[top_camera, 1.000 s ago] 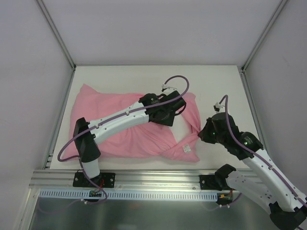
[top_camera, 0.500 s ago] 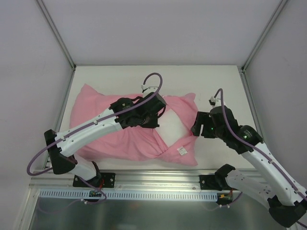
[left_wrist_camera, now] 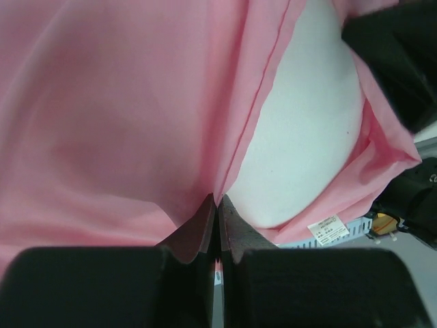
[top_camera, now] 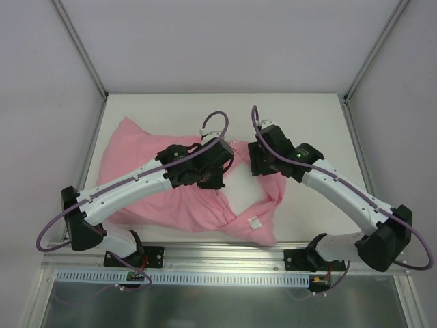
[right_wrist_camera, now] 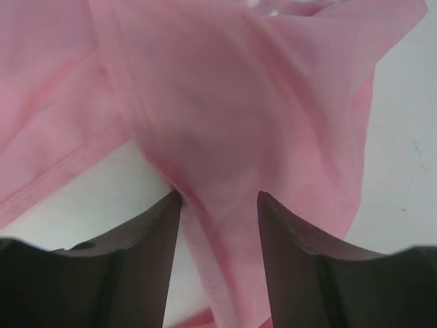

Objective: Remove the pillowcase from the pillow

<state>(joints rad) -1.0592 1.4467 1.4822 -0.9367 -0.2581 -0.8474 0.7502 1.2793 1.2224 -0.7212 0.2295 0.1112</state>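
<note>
The pink pillowcase (top_camera: 150, 171) lies across the table with its open end to the right. The white pillow (top_camera: 244, 190) shows bare in that opening. My left gripper (top_camera: 220, 179) is shut on the pillowcase's hem (left_wrist_camera: 235, 147) at the mouth, next to the bare pillow (left_wrist_camera: 300, 150). My right gripper (top_camera: 255, 164) is over the far right side of the opening. Its jaws are open with a fold of pink pillowcase (right_wrist_camera: 218, 137) lying between the fingers (right_wrist_camera: 167, 219). The small white label (top_camera: 254, 222) hangs at the near right corner and also shows in the left wrist view (left_wrist_camera: 326, 229).
The white table (top_camera: 307, 116) has bare surface behind and to the right of the pillow. Grey walls and metal frame posts (top_camera: 82, 48) close it in. An aluminium rail (top_camera: 205, 256) with the arm bases runs along the near edge.
My left gripper has pulled the pillowcase's edge leftward, baring more white pillow. My right arm has swung from the table's right side to the far side of the opening.
</note>
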